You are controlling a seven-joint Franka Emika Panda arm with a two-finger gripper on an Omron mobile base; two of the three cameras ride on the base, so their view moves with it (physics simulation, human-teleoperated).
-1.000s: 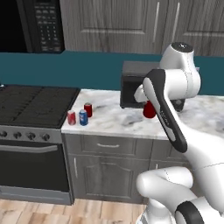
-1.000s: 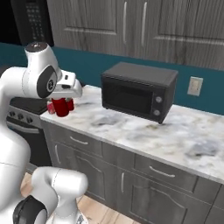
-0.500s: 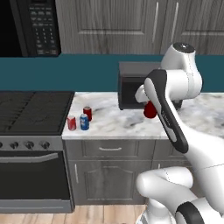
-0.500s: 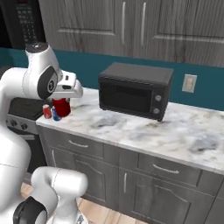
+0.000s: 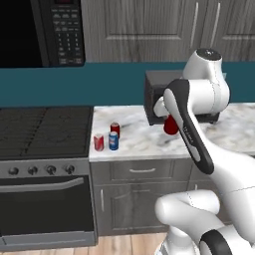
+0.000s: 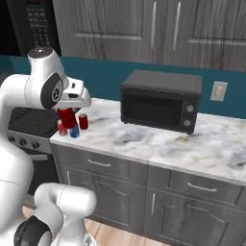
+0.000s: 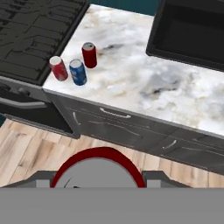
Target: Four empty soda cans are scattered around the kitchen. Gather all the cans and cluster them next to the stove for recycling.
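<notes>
My gripper (image 5: 168,121) is shut on a red soda can (image 5: 171,125), held above the wood floor in front of the marble counter. From the right, the held can (image 6: 66,115) hangs under the gripper (image 6: 67,111). Its red rim (image 7: 98,153) shows at the bottom of the hand view. Three more cans stand together at the counter's left end beside the stove (image 5: 45,132): a red one (image 5: 98,142), a blue one (image 5: 113,140) and another red one (image 5: 115,129). The hand view looks down on the same red (image 7: 58,68), blue (image 7: 78,72) and red (image 7: 89,54) cans.
A boxy black microwave (image 6: 161,101) sits on the counter to the right of the cans. A black keypad microwave (image 5: 62,32) hangs above the stove. Grey drawers (image 7: 118,127) run below the counter, with a wood floor (image 7: 26,148) beneath. A wall outlet (image 6: 218,91) is far right.
The base has driven on, so the whole scene has shifted in both base views. The gripper keeps the red can; the three cans by the stove have not moved.
</notes>
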